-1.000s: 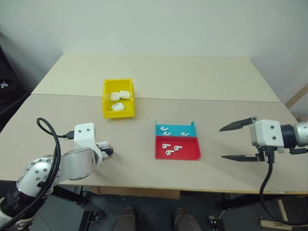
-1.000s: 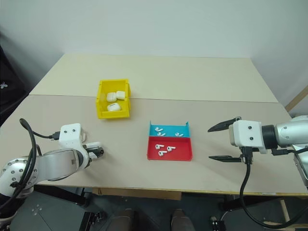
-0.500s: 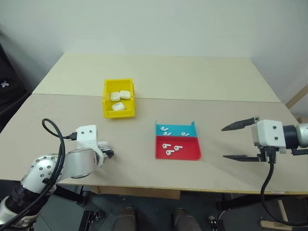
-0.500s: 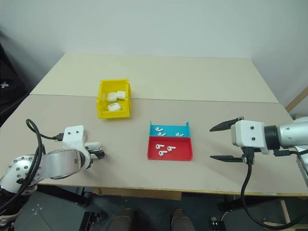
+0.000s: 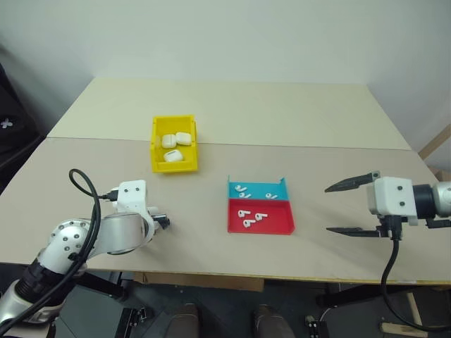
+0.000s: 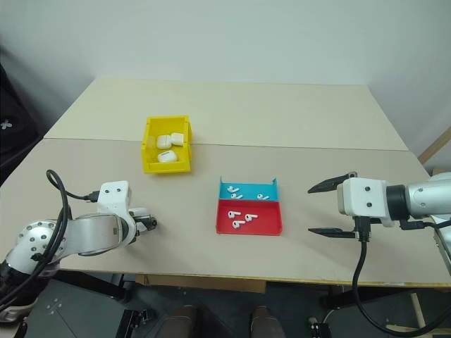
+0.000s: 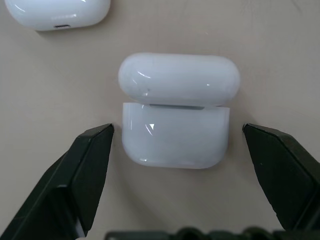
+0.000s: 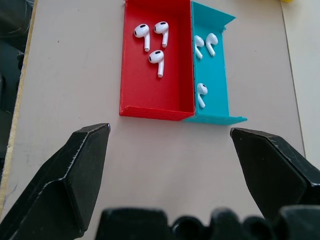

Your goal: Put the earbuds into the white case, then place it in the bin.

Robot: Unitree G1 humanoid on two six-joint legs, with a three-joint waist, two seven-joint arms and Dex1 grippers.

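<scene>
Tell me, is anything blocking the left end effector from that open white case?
Nothing visible. The open case lies on the table between the two spread fingers of the left end effector, with bare tabletop on both sides.

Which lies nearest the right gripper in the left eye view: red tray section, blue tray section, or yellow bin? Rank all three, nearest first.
Measured from the right gripper:
1. Red tray section: on the table toward the middle, at the near side of the tray.
2. Blue tray section: directly behind the red one, slightly farther.
3. Yellow bin: far across the table on the left, holding white cases.
</scene>
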